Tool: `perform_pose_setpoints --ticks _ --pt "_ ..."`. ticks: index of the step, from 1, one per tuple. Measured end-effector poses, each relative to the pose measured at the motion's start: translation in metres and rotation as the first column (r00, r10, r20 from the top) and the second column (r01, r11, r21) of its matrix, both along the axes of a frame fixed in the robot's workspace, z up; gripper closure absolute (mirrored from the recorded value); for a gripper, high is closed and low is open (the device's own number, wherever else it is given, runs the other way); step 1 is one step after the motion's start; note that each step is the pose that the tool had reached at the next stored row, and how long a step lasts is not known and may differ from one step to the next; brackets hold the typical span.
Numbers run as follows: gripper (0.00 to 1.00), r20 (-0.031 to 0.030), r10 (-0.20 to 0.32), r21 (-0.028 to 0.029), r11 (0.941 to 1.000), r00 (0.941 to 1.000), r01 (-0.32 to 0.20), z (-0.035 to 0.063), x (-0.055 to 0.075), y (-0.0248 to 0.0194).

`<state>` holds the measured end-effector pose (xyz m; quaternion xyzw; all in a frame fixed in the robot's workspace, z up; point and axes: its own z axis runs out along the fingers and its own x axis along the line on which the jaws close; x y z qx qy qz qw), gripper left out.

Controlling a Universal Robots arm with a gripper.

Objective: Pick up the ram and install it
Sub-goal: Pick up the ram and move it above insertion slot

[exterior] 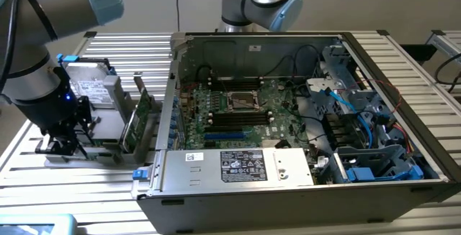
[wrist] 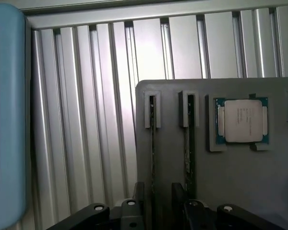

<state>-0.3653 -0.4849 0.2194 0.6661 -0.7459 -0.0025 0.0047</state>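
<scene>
End effector (wrist: 158,191) fingers apart, ram (wrist: 152,139) edge-up between them, slotted in grey holder (wrist: 240,182); processor (wrist: 242,120) in nearby recess.

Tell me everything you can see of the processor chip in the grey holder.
The processor chip is square: a pale metal lid with faint print on a green board whose edges show around it. It lies flat, lid up, seated in a square recess of the grey holder, beside two narrow slots. Only the holder touches it.
</scene>
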Motion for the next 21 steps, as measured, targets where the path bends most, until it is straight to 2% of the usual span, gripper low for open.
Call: perform_pose_setpoints --ticks 10,21 --pt "0.64 0.0 0.0 -0.0005 1.0 1.0 0.0 -0.0149 0.0 -0.0001" --pt "0.64 0.0 0.0 -0.0005 1.0 1.0 0.0 -0.0217 0.0 0.0007"
